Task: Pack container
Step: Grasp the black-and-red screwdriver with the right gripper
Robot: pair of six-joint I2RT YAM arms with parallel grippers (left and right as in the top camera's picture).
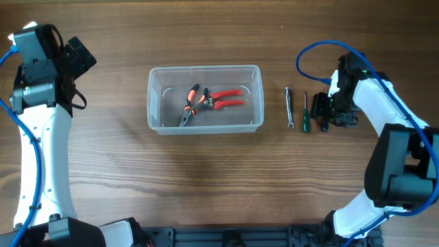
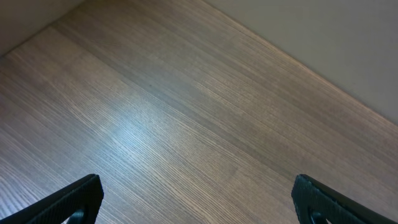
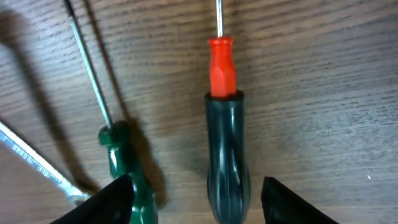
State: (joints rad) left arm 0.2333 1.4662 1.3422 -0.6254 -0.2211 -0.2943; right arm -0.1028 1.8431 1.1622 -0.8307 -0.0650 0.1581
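Observation:
The clear plastic container [image 1: 205, 99] stands mid-table with two red-handled pliers [image 1: 211, 100] inside. To its right lie a silver wrench [image 1: 289, 107], a green-handled screwdriver [image 1: 305, 113] and a black-and-red-handled screwdriver [image 1: 317, 106]. My right gripper [image 1: 328, 113] is open and low over the black handle [image 3: 227, 149], its fingers on either side without touching it; the green handle [image 3: 124, 162] lies by the left finger. My left gripper [image 2: 198, 199] is open and empty over bare wood at the far left.
The wrench end [image 3: 37, 163] shows at the left edge of the right wrist view. The table's far edge [image 2: 292, 59] runs close behind the left gripper.

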